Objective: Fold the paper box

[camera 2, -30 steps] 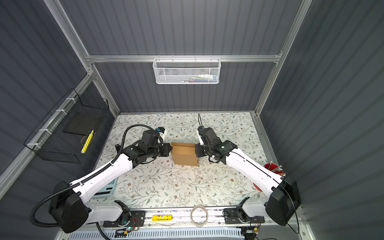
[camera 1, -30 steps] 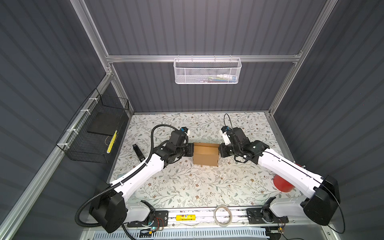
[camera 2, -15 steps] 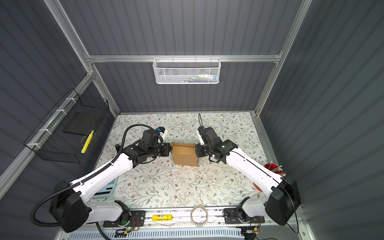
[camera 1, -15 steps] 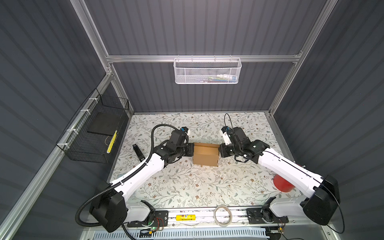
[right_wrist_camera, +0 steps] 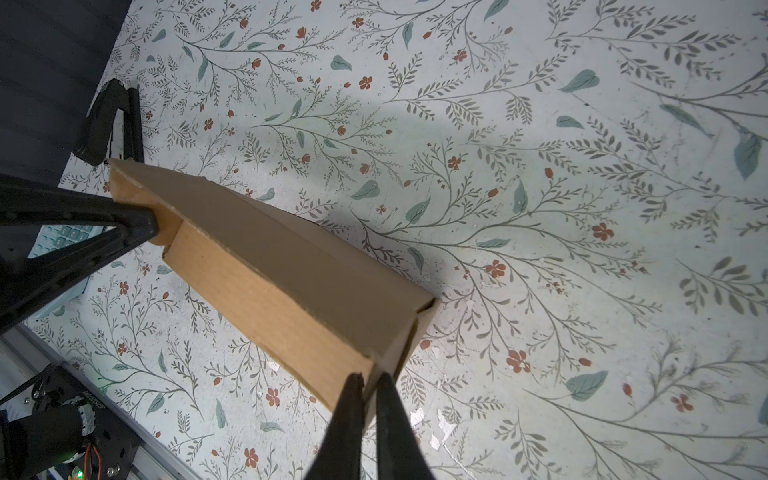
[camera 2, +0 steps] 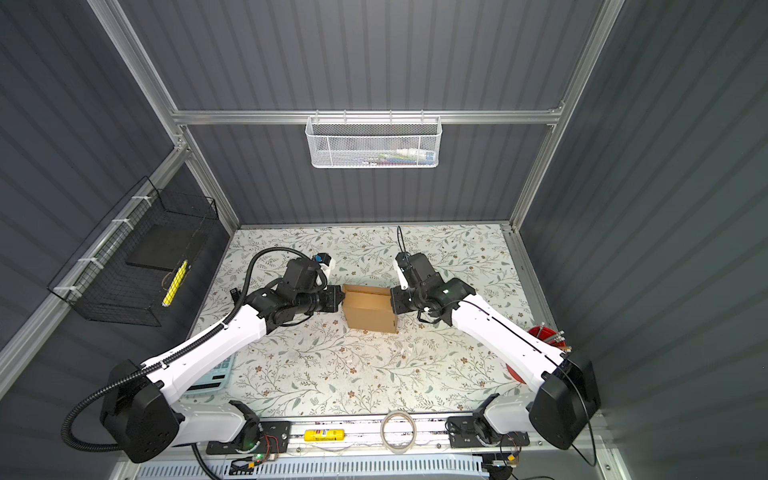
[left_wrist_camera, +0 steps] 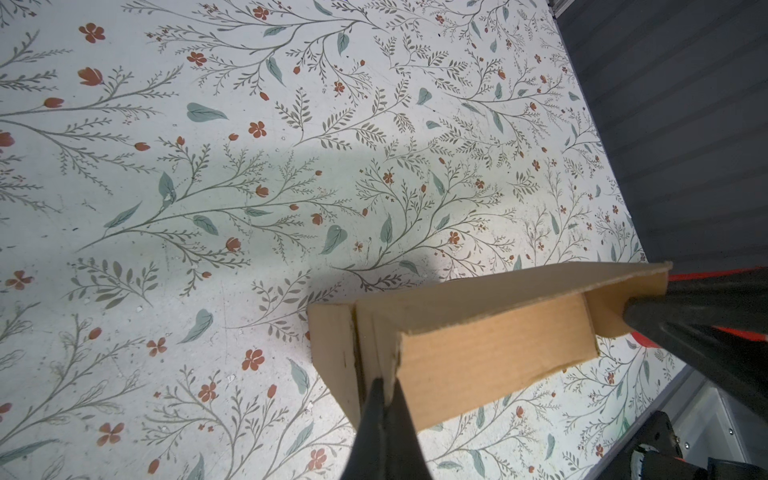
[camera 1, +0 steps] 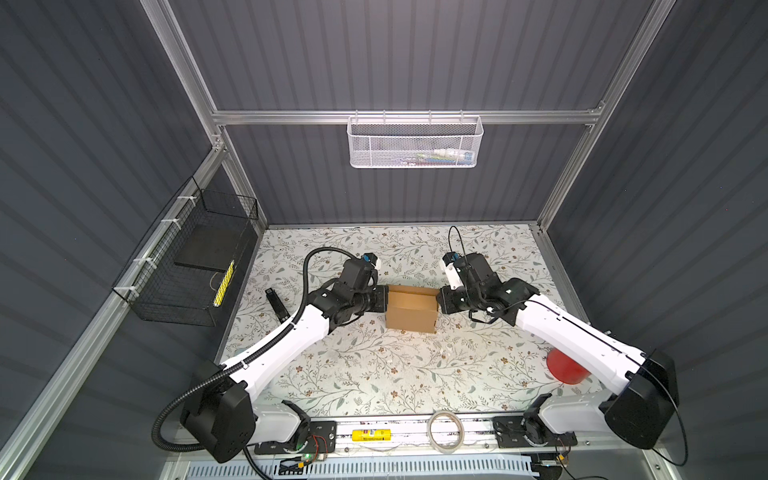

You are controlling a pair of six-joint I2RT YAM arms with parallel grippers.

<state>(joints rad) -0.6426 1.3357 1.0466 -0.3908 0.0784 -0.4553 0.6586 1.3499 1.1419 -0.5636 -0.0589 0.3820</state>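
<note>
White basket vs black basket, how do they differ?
The white basket is fine mesh on the rear crossbar; the black basket is open wire grid on the side rail. The white basket is shallow; the black basket is deeper. The white basket holds small pale items; the black basket a dark slab and a yellow item. Both hang above the table.
</note>
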